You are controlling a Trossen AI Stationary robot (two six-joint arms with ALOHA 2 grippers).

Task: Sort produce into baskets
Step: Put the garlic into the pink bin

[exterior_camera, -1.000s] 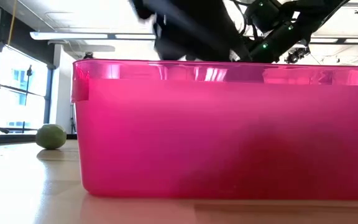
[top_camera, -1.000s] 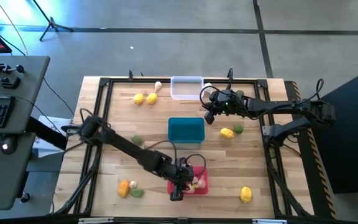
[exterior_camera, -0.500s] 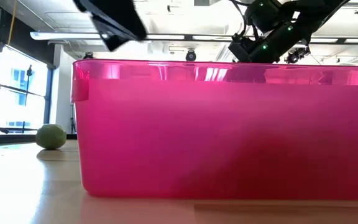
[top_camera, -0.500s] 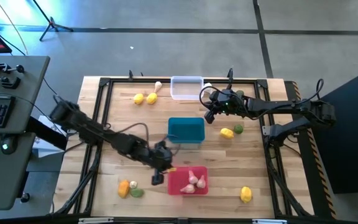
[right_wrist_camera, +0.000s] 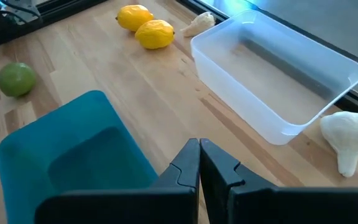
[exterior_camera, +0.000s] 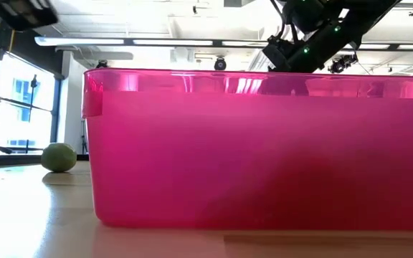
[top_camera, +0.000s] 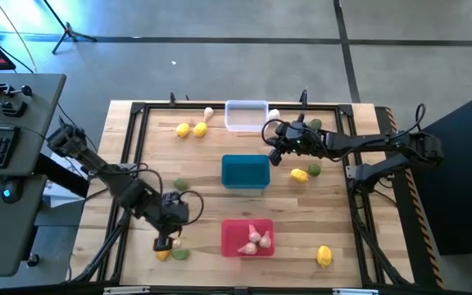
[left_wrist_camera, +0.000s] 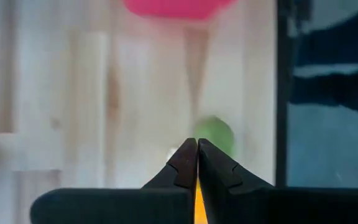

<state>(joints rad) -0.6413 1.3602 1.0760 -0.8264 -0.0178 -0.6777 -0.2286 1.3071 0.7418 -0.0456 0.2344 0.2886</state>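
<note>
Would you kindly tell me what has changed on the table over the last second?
The left gripper swung away from the red basket to the orange, white and green pieces at the table's front left, and its jaws closed. Garlic bulbs lie in the red basket. The right gripper, shut, barely moved beside the teal basket; the clear basket stayed empty.

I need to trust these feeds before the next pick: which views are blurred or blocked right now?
Left wrist view: smeared, the red basket and a green piece soft. Low view: the red basket's wall fills most of the frame, hiding the table behind. Right wrist view: sharp on the clear basket and teal basket. High view: sharp.
</note>
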